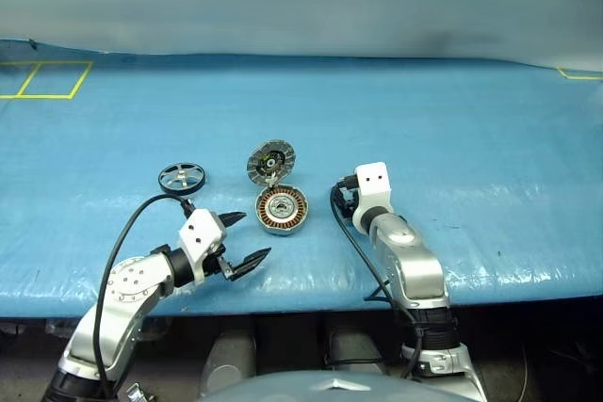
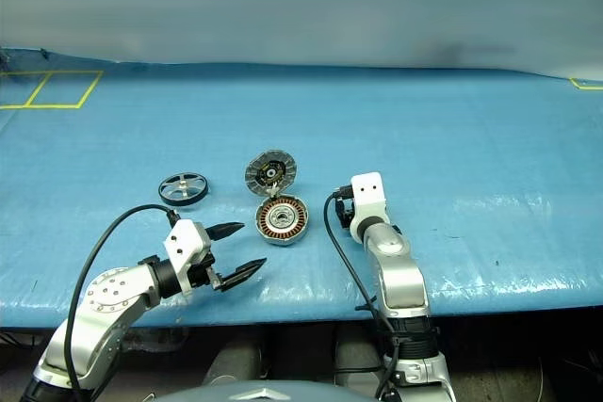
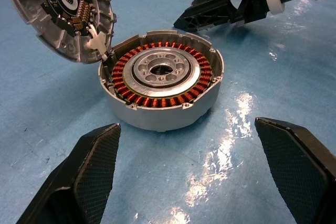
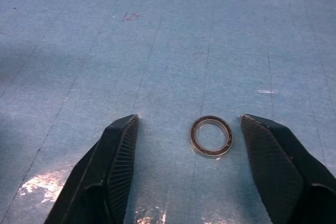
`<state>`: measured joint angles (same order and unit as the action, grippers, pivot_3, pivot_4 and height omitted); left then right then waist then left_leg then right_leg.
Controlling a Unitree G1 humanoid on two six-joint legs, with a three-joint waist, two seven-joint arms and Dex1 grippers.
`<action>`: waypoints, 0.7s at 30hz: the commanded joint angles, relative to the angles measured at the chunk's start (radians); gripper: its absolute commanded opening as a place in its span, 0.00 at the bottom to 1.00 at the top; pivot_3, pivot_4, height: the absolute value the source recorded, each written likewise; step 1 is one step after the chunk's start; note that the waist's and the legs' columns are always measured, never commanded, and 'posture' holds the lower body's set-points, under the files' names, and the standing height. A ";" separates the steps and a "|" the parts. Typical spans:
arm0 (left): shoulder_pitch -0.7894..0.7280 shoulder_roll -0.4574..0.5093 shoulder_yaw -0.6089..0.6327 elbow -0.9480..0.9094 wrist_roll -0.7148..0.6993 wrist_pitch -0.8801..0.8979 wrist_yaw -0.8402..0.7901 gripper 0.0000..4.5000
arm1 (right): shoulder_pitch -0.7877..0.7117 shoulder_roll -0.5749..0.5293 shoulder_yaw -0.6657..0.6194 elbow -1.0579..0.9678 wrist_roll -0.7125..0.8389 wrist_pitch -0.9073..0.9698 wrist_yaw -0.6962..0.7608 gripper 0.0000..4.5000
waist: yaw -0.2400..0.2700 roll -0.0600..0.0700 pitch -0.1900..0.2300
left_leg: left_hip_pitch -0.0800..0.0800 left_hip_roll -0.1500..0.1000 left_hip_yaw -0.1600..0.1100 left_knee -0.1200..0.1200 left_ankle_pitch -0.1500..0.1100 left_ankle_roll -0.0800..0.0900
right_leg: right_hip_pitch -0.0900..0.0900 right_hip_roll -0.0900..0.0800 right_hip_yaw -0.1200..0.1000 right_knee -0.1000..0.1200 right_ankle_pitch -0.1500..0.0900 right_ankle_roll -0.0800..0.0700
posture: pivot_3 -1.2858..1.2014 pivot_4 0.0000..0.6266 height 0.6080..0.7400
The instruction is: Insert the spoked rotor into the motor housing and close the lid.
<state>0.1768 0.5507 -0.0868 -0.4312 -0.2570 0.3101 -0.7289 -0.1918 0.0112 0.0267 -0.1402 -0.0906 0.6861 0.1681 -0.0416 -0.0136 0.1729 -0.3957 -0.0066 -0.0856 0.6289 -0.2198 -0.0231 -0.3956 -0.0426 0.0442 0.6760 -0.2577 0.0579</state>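
The spoked rotor point(image 1: 181, 178), a black ring with silver spokes, lies flat on the blue table left of the motor housing point(image 1: 282, 209). The housing shows copper windings around a silver centre. Its lid point(image 1: 271, 162) stands tilted open on the hinge at the far side. My left gripper point(image 1: 255, 235) is open, low over the table just in front and left of the housing, pointing at it, nothing between its fingers. My right gripper point(image 4: 189, 123) is open to the right of the housing. A small dark metal ring point(image 4: 211, 136) lies on the table between its fingertips, untouched.
Yellow tape marks a rectangle point(image 1: 42, 80) at the far left and a corner point(image 1: 579, 74) at the far right. The table's front edge point(image 1: 311, 291) runs just below both arms. A black cable point(image 1: 353, 242) loops from my right wrist.
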 commanded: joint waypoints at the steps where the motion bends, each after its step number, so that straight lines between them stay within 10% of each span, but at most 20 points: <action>1: 0.021 -0.021 -0.010 0.017 0.041 -0.088 0.025 1.00 | 0.008 -0.009 0.001 0.003 0.017 0.010 -0.012 0.44 | 0.001 0.000 0.000 | 0.000 0.000 0.000 0.000 0.000 0.000 | 0.000 0.000 0.000 0.000 0.000 0.000 | 0.52 0.24 1.00; 5: 0.040 -0.048 -0.016 0.046 0.047 -0.136 0.030 1.00 | 0.012 -0.023 0.004 -0.029 0.031 0.034 -0.005 0.15 | 0.003 0.000 0.000 | 0.000 0.000 0.000 0.000 0.000 0.000 | 0.000 0.000 0.000 0.000 0.000 0.000 | 0.52 0.24 1.00; 21: 0.074 -0.060 0.005 0.088 0.048 -0.189 0.059 1.00 | -0.116 -0.120 0.265 -0.364 0.083 0.251 0.129 0.15 | 0.001 0.001 0.000 | -0.002 0.000 -0.001 -0.001 0.000 0.000 | -0.002 0.001 -0.001 -0.001 -0.002 0.003 | 0.52 0.24 1.00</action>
<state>0.2519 0.4938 -0.0985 -0.3290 -0.1981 0.1398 -0.6711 -0.2936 -0.1155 0.2782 -0.4728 -0.0206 0.9323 0.2924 -0.0401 -0.0129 0.1731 -0.3982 -0.0065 -0.0871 0.6281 -0.2199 -0.0228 -0.3972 -0.0424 0.0435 0.6753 -0.2600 0.0610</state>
